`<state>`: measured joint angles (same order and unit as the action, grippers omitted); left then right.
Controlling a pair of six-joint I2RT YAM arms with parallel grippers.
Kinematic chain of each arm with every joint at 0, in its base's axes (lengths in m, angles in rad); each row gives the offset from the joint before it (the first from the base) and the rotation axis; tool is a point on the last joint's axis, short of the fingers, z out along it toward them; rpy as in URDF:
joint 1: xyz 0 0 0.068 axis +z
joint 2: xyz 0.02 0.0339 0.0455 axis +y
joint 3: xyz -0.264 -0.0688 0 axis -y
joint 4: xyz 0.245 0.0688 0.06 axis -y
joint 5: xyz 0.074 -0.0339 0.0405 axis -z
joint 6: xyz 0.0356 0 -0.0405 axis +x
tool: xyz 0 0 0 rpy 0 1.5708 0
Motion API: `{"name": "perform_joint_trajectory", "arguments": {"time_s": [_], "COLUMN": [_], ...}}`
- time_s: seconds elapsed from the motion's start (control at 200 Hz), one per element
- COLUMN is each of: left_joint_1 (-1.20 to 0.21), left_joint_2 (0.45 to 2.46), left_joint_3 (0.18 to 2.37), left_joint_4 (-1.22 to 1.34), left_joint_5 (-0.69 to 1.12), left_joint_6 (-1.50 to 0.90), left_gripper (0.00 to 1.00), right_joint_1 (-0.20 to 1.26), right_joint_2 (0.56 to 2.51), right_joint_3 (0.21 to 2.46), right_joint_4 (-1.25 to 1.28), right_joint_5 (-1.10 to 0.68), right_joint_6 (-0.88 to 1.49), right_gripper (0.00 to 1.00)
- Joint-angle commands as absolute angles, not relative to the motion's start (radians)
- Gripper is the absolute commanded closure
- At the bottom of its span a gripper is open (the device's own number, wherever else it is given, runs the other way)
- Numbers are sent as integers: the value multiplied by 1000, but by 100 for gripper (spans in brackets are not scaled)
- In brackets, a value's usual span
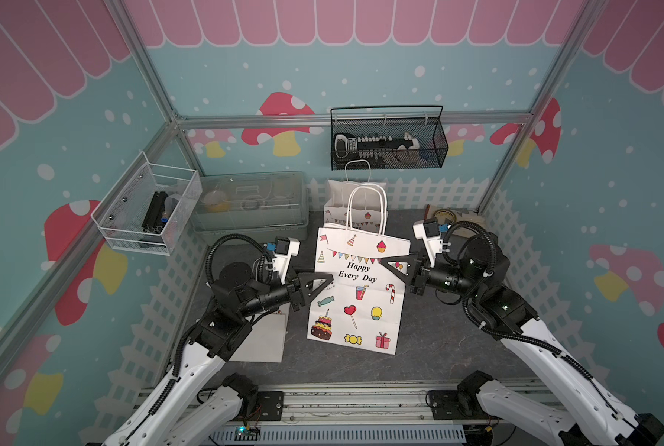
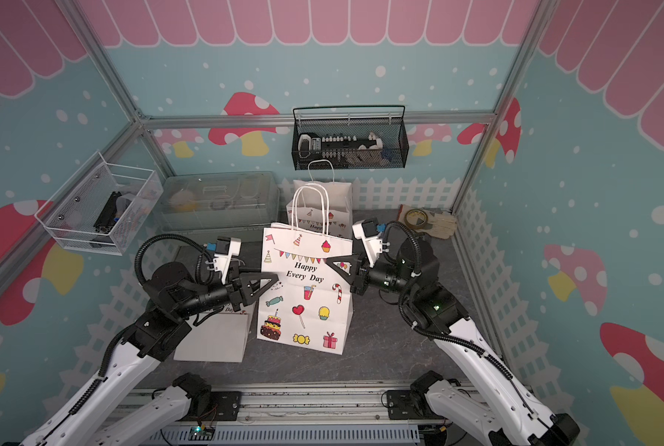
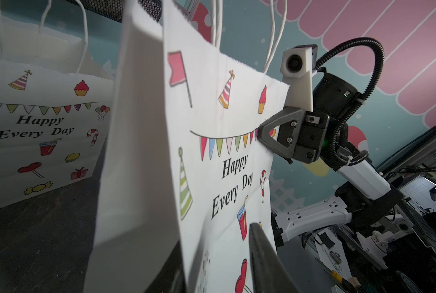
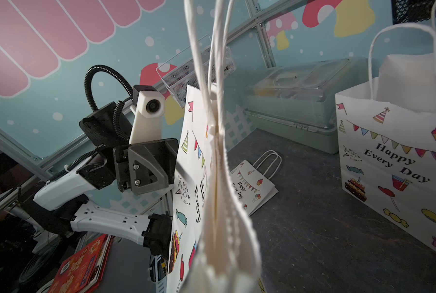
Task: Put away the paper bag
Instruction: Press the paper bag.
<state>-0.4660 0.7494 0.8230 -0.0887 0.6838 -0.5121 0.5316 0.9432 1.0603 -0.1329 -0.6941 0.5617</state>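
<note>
In both top views the paper bag [image 1: 357,293] [image 2: 307,293] stands upright between the tools. The right tool [image 1: 385,265] pinches one edge; the left tool [image 1: 328,280] is open around the other. Left wrist view: paper sits between the fingers [image 3: 262,253] — I'd close them before lifting. Right wrist view: another bag [image 4: 389,165] stands on the desk [image 4: 313,228] past the tool — lift straight up.

Top views overhead, wrist views near bag [image 3: 224,177]

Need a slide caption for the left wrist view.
Right gripper pinches the bag by its edge; a second bag stands behind it.
</note>
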Motion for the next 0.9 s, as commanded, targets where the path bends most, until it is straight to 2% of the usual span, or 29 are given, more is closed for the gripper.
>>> {"name": "perform_joint_trajectory", "arguments": {"time_s": [0.0,0.195,0.45,0.64,0.73,0.896], "left_joint_1": [-459,-415,-320,-297,-298,-309], "left_joint_2": [661,553,532,575,605,648], "left_joint_3": [805,766,622,523,481,445], "left_joint_4": [-101,-102,69,201,331,431], "left_joint_5": [627,630,718,764,784,787], "left_joint_6": [-489,-502,-580,-631,-694,-721], "left_gripper": [65,64,64,57,46,42], "right_joint_1": [518,450,289,287,287,287], "right_joint_2": [956,996,1136,1207,1235,1297], "right_joint_3": [1121,1210,1296,1340,1393,1472], "right_joint_4": [-205,-278,-275,-67,-63,-67], "right_joint_5": [-857,-1078,-1332,-1449,-1498,-1561], "right_joint_6": [482,397,397,542,545,558], "right_gripper": [100,100,100,100,100,100]}}
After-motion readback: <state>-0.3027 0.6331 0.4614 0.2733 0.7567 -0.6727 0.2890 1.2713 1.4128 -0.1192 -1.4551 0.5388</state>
